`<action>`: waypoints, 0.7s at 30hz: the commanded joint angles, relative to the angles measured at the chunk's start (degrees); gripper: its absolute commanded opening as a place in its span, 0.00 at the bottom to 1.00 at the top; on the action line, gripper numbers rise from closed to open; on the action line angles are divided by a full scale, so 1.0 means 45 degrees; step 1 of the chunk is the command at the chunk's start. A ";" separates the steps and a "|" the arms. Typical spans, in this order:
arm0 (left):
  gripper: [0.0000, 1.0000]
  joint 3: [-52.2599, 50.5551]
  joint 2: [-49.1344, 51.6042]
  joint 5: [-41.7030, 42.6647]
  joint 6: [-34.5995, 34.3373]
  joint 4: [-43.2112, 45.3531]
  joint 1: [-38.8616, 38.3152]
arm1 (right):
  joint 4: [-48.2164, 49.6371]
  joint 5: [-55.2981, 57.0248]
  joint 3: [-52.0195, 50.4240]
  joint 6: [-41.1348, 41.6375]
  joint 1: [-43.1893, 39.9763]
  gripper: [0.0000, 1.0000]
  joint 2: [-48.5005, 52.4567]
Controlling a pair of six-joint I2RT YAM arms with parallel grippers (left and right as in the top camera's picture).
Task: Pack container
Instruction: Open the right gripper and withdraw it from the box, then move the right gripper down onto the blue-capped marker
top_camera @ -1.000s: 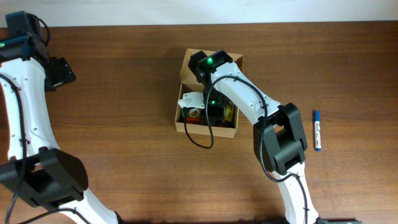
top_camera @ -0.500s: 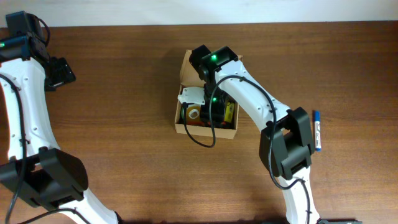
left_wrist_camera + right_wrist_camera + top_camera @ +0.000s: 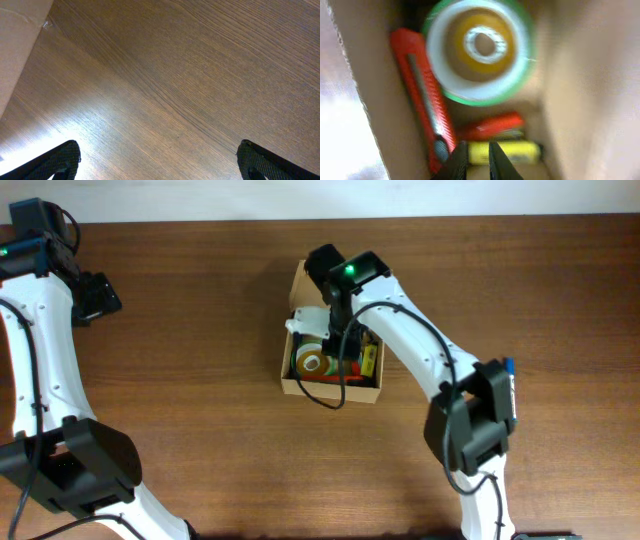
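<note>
The brown wooden surface [image 3: 200, 380] carries a tan cardboard box [image 3: 330, 388], which sits near the middle with its flap standing open on the far side. The right arm [image 3: 420, 350] reaches in from the box's right and bends down over its open top. The right claw [image 3: 474, 160] hangs above the box. Its fingers are nearly together with only a thin slit between them, and they grip nothing that can be seen. The left arm [image 3: 40, 350] stands well to the left of the box. The left claw [image 3: 157, 157] is over bare wood, its fingers spread wide apart.

Inside the box, a tape roll [image 3: 480, 47] with a green rim and yellow core lies flat, in the left part as seen from overhead. A red cutter [image 3: 422, 95] lies along the box wall beside the roll. A yellow item [image 3: 507, 150] sits just past the claw's fingertips, next to a shorter red item [image 3: 492, 125]; blur hides what they are. A blue pen [image 3: 509, 365] lies well to the right of the box, mostly hidden by the right arm.
</note>
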 commanded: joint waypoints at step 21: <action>1.00 -0.0058 -0.0384 0.0053 0.0199 0.0000 0.0078 | 0.4809 0.0525 -0.7864 0.6173 -0.9355 0.15 -1.0316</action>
